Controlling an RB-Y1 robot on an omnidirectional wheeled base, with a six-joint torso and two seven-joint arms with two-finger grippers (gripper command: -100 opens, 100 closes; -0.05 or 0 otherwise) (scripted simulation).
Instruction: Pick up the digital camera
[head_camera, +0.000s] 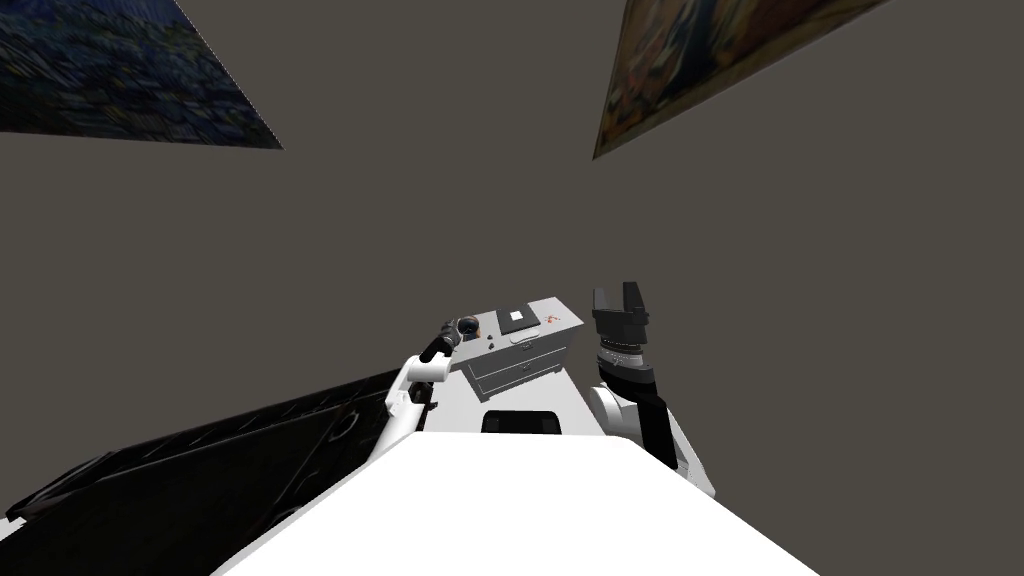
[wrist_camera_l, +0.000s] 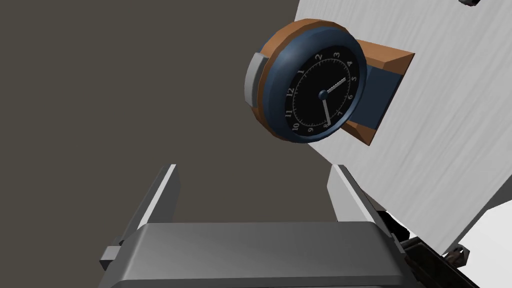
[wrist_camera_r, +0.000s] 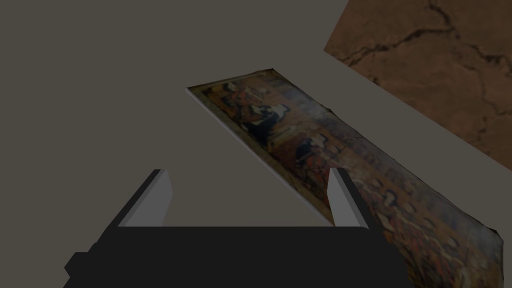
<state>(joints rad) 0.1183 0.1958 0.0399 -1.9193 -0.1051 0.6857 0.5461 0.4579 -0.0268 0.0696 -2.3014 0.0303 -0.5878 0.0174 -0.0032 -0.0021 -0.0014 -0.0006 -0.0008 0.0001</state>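
Note:
A small white cabinet (head_camera: 545, 345) with drawers stands just ahead of me. On its top lies a flat dark square thing with a pale panel (head_camera: 517, 317); I cannot tell whether it is the camera. A round blue and brown clock (wrist_camera_l: 312, 90) stands at the top's left end, also seen as the clock (head_camera: 466, 325) from the head. My left gripper (wrist_camera_l: 255, 195) is open, a short way off the clock and beside the top's edge, with nothing between its fingers. It shows small as the left gripper (head_camera: 447, 338). My right gripper (head_camera: 622, 298) is raised right of the cabinet, open and empty.
A tiny red item (head_camera: 550, 320) and a small dark item (head_camera: 490, 345) also lie on the cabinet top (wrist_camera_l: 450, 125). A dark object (wrist_camera_l: 471, 2) sits farther along the top. A large black slab (head_camera: 200, 470) lies low to my left. Grey wall behind.

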